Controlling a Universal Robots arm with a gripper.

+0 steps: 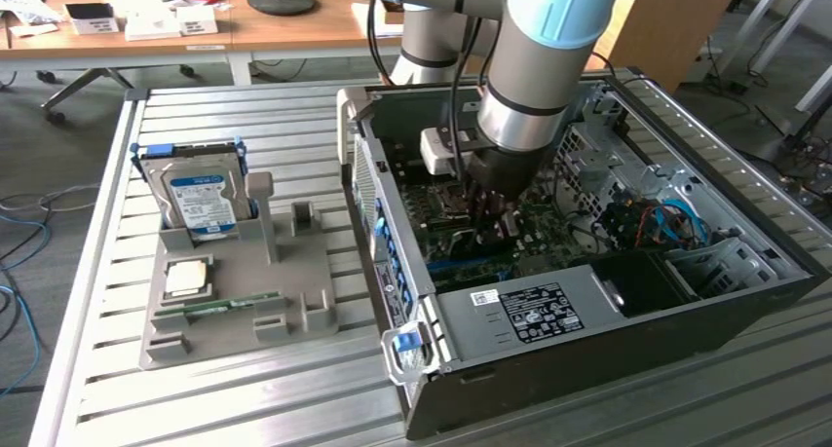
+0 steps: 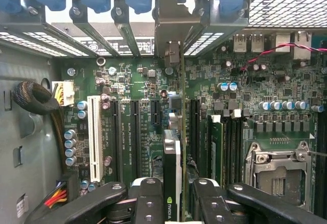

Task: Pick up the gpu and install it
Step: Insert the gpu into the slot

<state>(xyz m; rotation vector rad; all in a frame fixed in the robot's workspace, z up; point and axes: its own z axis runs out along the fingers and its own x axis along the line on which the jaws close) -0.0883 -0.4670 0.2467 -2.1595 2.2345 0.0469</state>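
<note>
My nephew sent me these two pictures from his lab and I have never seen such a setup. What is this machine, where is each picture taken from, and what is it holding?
The machine is a robot arm reaching down into an open computer case that lies on a slatted metal table. One picture comes from a camera off the arm that sees the scene. The other comes from a camera on the arm's wrist, looking down at the green motherboard inside the case.

In the wrist view, the black tool is shut on the gpu, a thin card seen edge-on, with its metal end bracket up at the case's slot openings. It stands upright over the motherboard; whether it is fully seated I cannot tell.

On the exterior view's left, a grey holder tray carries a hard drive standing upright, a square processor chip and a green memory stick.
</note>
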